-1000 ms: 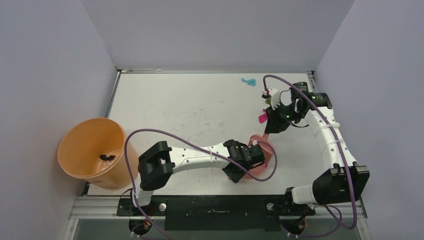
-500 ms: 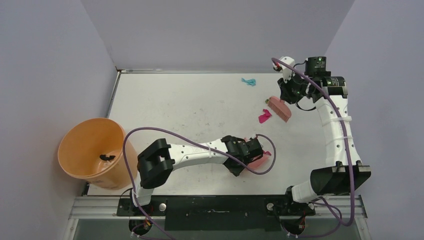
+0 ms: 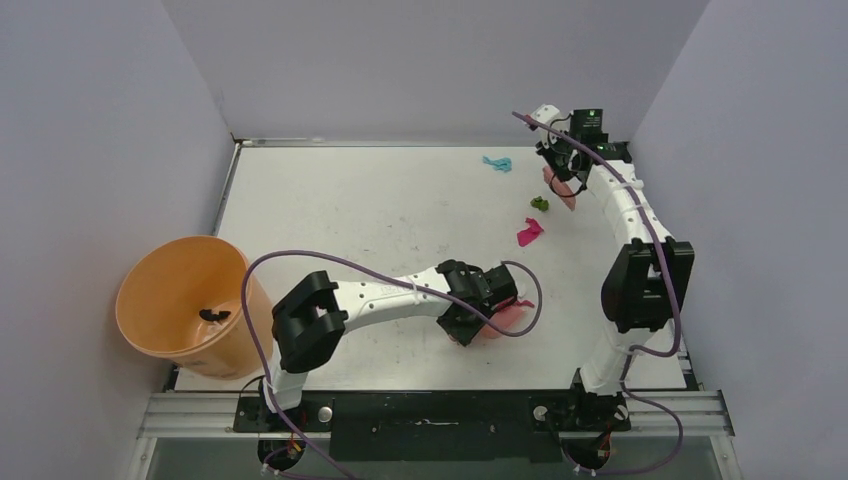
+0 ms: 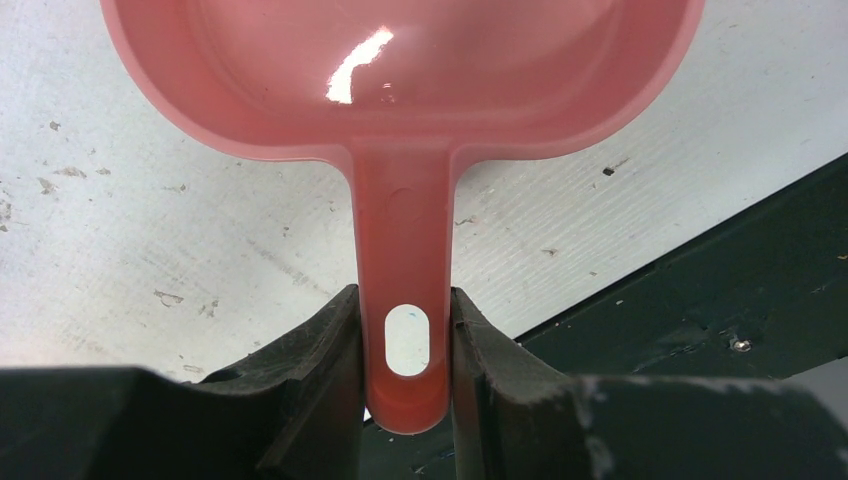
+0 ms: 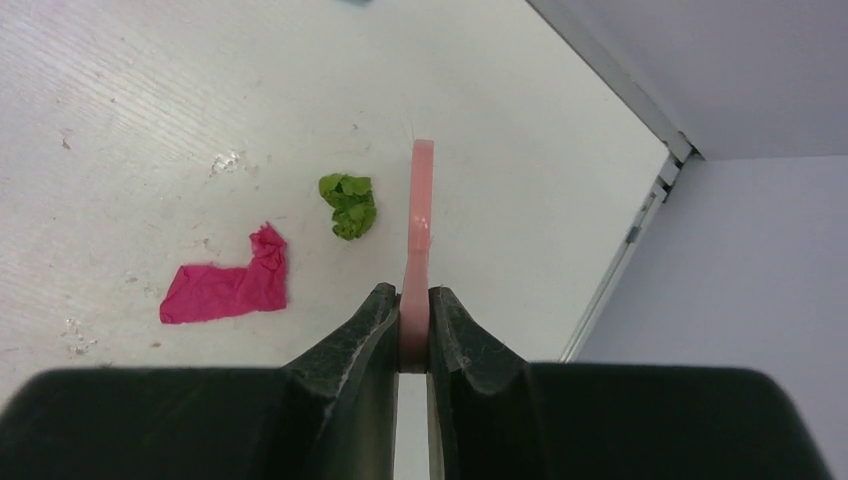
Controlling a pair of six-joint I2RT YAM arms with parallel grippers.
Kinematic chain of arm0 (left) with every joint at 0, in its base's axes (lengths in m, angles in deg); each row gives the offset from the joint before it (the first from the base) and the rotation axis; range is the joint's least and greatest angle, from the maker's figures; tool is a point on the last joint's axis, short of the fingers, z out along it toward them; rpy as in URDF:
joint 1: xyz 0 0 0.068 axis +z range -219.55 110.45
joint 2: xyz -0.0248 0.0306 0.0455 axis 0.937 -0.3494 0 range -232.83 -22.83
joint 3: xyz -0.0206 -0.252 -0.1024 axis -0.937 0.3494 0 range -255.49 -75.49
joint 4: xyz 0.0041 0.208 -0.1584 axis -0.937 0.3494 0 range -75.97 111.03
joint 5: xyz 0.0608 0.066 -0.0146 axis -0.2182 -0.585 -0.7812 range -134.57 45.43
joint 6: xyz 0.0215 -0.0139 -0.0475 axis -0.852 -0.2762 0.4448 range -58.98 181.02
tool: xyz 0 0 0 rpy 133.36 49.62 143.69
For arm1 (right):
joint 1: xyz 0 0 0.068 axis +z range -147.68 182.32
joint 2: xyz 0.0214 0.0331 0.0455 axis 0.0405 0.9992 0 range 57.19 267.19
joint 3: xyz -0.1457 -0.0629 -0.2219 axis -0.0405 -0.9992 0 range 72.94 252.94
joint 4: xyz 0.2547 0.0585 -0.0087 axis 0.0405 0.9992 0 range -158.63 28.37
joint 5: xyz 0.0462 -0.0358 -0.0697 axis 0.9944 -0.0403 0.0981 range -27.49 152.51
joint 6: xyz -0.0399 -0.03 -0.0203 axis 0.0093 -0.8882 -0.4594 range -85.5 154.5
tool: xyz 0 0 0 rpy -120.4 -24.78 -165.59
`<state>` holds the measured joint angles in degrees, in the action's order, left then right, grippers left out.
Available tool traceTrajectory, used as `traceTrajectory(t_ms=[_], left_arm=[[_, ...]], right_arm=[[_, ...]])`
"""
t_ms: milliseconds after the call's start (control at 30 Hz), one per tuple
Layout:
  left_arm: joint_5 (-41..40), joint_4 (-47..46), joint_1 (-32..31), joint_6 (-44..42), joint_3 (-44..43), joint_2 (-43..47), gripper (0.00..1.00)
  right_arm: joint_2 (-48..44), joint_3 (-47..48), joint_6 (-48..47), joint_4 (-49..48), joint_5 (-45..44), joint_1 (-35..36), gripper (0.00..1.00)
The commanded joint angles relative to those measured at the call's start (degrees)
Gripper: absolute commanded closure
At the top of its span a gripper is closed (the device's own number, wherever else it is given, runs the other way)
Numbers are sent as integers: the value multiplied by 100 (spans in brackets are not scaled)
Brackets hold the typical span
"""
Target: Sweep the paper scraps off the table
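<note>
the right hand [image 5: 413,300] grips the pink plastic brush [image 5: 419,200] at the far right of the scuffed white tabletop [image 3: 350,210], beside a green paper scrap [image 5: 348,205] and a magenta paper scrap [image 5: 228,285]. both lie well apart from the flat pink plastic dustpan [image 4: 405,230] pinched by its handle in the left hand [image 4: 405,310], so a hard stroke could scatter them wide of it. only the overhead view shows that gap and the whole of a teal paper scrap [image 3: 497,163].

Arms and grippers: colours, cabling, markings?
The left arm and right arm have white links with black joint housings. A purple cable loops loosely along each. The left gripper and right gripper have black, tapered fingers with pale scuffs. No readable markings.
</note>
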<state>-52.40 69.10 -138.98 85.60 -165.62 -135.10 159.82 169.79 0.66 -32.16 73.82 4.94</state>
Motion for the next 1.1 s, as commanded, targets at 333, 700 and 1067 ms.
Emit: traceTrajectory(t_ms=[333,700,1067], left_arm=[[491,-37,448,-303,-476,-71,100],[508,-422,528,-368,-778,-488,100],[281,-1209,514,-356,66,154,100]], right_arm=[[-455,-1218,-214,462,340,1123,95],[-1540,-1440,745,2265,2267,1412,95],[-1869,-75,934,2791,1994,1093,95]])
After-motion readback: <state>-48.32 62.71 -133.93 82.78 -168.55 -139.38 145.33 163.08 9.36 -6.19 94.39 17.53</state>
